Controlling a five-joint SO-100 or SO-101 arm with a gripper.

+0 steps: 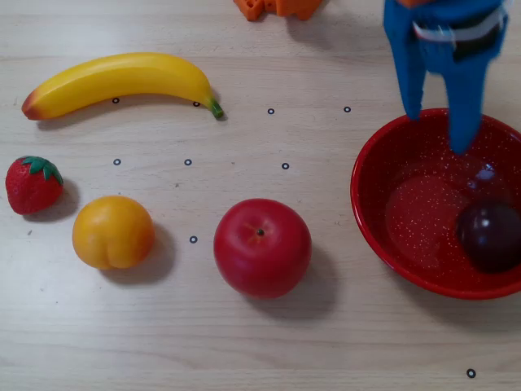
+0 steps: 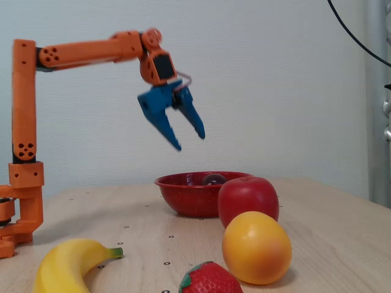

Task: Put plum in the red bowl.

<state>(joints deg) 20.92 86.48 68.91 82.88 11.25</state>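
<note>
In the overhead view, the small glossy dark maroon plum (image 1: 489, 235) lies inside the large round red speckled bowl (image 1: 383, 212), against its right near side. The plum is round, so no long axis or pointing direction can be told. The blue two-finger gripper (image 1: 440, 130) hangs over the bowl's far rim with its fingers spread apart and nothing between them. Left of the bowl on the pale wooden table (image 1: 244, 342) sits a bright red apple (image 1: 262, 247), then a round orange-yellow fruit (image 1: 113, 232) and a red strawberry (image 1: 32, 184) at the far left. A yellow banana (image 1: 122, 83) lies farther back, its long axis running left to right, green stem end to the right.

In the fixed view, the gripper (image 2: 190, 141) hovers well above the bowl (image 2: 183, 192), open and empty, carried by the orange arm (image 2: 85, 52). The plum (image 2: 214, 179) just shows over the rim. The apple (image 2: 248, 200), orange-yellow fruit (image 2: 256, 247), strawberry (image 2: 209, 279) and banana (image 2: 67, 265) stand nearer the camera.
</note>
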